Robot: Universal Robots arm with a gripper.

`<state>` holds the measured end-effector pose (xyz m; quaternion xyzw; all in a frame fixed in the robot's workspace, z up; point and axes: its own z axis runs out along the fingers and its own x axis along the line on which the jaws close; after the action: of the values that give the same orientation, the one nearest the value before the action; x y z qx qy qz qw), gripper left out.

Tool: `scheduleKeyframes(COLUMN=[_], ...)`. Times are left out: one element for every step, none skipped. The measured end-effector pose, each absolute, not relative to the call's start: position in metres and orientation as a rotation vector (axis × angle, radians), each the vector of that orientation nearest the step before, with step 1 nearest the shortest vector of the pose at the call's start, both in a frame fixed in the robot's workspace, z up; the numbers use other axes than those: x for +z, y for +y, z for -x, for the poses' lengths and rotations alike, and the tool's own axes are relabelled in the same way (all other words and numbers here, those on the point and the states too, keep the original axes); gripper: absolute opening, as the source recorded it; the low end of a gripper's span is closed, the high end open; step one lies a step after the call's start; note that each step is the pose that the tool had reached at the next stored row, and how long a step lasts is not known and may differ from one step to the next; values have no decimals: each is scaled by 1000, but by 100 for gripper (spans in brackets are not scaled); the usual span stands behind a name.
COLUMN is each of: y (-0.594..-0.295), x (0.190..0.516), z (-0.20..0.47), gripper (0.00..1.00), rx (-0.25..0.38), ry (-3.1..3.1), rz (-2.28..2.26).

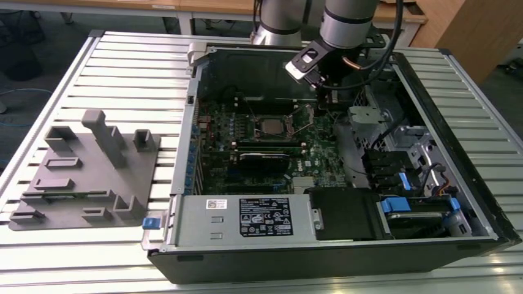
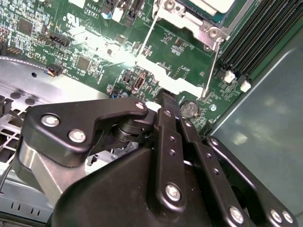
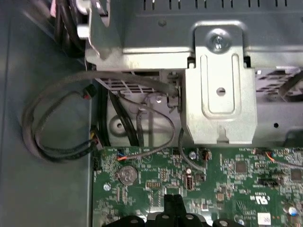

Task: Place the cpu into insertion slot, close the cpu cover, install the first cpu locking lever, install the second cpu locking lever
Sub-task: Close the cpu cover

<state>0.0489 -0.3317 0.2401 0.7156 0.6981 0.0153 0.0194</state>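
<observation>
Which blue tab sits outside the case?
The blue tab on the case edge, beside the grey fixture plate; the other blue tabs lie inside the case.

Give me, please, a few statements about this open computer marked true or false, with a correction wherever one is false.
1. The cpu sits in the insertion slot. True.
2. The cpu cover lies shut over the cpu. False: the cpu cover stands open, with the green board showing through its cut-out.
3. The gripper holds the cpu. False: the gripper, fingers together, is near the open cover's free edge, away from the cpu.
4. A grey fixture block lies on the table at the exterior view's left of the computer case. True.
</observation>
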Motion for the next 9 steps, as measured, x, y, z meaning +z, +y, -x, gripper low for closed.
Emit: scheduleKeyframes(y=[-332,-332,-332,-332,-331,-331,-331,-331,-331], x=[240,240,240,240,240,240,240,240,240], z=[-48,-46,-44,-42,-39,-36,-32,-29,-27], gripper=[10,10,10,10,10,10,10,10,10], rx=[48,48,48,48,50,52,54,56,56], ry=[2166,2166,2167,2166,2166,2165,2164,2163,2163], rz=[-2221,-2221,-2221,-2221,-2220,-2219,-2218,-2217,-2217])
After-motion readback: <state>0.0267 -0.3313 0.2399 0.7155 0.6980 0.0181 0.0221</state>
